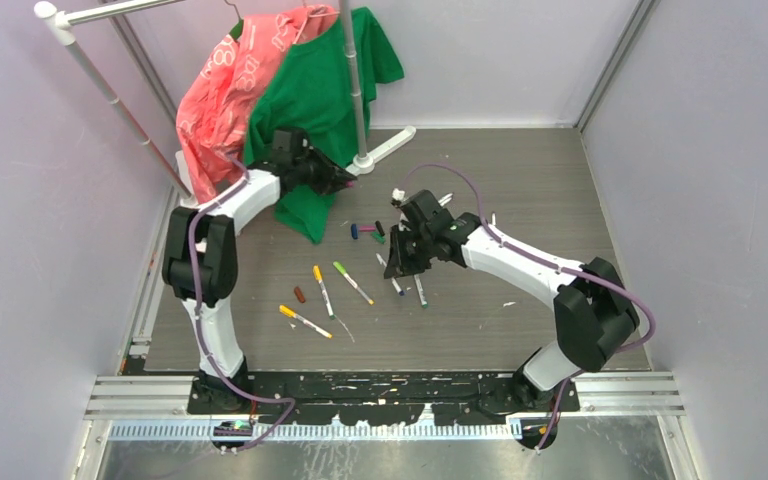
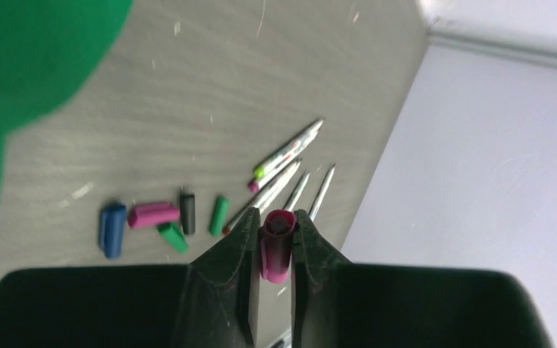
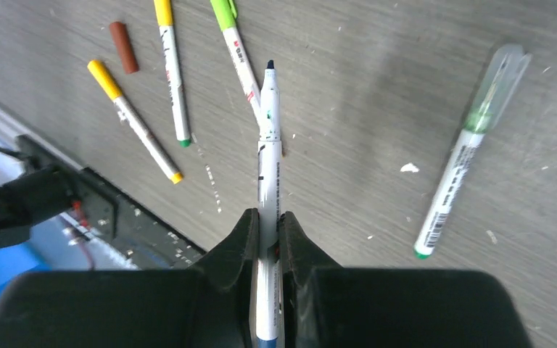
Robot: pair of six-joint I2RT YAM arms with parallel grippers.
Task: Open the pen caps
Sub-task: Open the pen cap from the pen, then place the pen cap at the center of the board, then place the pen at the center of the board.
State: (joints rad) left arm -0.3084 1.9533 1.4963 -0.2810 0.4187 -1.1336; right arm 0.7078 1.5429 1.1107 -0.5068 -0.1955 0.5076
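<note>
The left gripper (image 2: 276,216) pinches a magenta cap (image 2: 276,250), raised beside the green shirt (image 1: 325,90). The right gripper (image 3: 267,217) clamps an uncapped pen (image 3: 270,138) farther right of the shirt. Just off its hem lie loose caps (image 2: 152,216); capped pens (image 3: 174,80) lie on the shirt's near side.

The table (image 1: 520,190) had a grey wood-grain surface, enclosed on three sides by plain pale lilac walls (image 1: 500,50). A white garment rack (image 1: 388,146) stood at the far left, carrying a green shirt (image 1: 320,90) and a pink garment (image 1: 230,95). Aluminium rails (image 1: 140,395) ran along the near edge.
</note>
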